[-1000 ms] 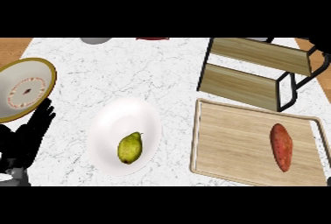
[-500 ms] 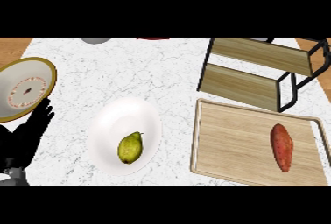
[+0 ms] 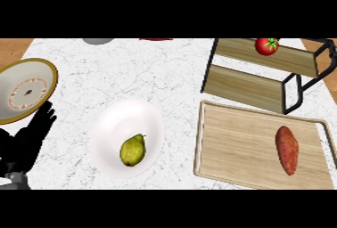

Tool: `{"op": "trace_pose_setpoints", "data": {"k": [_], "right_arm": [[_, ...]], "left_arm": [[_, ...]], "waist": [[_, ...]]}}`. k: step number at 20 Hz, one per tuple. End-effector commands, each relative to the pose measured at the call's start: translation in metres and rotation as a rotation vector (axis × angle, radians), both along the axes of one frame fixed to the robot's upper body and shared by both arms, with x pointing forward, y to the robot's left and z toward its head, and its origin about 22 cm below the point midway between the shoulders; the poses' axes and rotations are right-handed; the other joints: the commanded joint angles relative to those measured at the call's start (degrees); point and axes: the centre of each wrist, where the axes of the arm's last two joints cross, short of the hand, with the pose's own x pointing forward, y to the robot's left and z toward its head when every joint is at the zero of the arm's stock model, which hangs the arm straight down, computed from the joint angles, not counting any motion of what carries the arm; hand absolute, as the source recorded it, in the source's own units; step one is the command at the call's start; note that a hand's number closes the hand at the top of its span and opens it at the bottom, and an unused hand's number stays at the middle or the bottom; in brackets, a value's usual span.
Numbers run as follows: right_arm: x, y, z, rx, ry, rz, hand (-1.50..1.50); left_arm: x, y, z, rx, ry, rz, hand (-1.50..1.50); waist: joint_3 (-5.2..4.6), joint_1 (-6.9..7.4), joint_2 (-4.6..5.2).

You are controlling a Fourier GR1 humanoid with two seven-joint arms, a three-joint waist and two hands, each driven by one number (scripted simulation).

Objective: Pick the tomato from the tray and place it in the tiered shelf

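The tomato (image 3: pixel 266 45) now sits on the upper level of the tiered shelf (image 3: pixel 263 73), near its back edge, where it may roll off; earlier pictures showed no tomato there. On the tray (image 3: pixel 247 142) lies only a sweet potato (image 3: pixel 287 149). The left robot hand (image 3: pixel 30 136) rests on the tabletop (image 3: pixel 145 75), fingers straight and apart, seemingly unmoved. The right robot hand is out of sight.

Tomato (image 3: pixel 266 46): small, round, red, green stem on top. Sits on upper board of tiered shelf (image 3: pixel 250 84), near shelf's far edge. Shelf: two slanted wooden boards in black frame, at far right part of counter. Tray (image 3: pixel 240 142): flat, pale wood, raised rim, just in front of shelf at counter's near right corner. No tomato on tray.
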Motion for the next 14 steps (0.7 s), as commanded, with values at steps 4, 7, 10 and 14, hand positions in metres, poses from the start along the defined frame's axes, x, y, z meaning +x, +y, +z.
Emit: {"op": "trace_pose_setpoints", "data": {"k": [4, 7, 10, 14], "right_arm": [[0.001, -0.027, -0.004, 0.075, -0.092, 0.058, -1.5], [0.007, -0.019, 0.0, 0.188, -0.103, 0.062, -1.5], [-0.003, -0.029, 0.014, 0.318, -0.133, 0.068, -1.5], [-0.007, -0.059, 0.015, 0.443, -0.176, 0.094, -1.5]], "left_arm": [[-0.019, -0.009, -0.015, 0.004, 0.008, 0.005, 0.0], [-0.012, -0.01, 0.005, 0.008, 0.005, -0.003, 0.0], [-0.007, 0.0, -0.003, -0.001, -0.008, 0.023, 0.0], [0.007, -0.009, 0.007, -0.007, 0.0, 0.02, 0.0]], "waist": [[0.02, -0.14, -0.08], [0.03, 0.11, -0.12], [0.0, -0.44, -0.2], [0.03, -0.46, -0.07]]}}
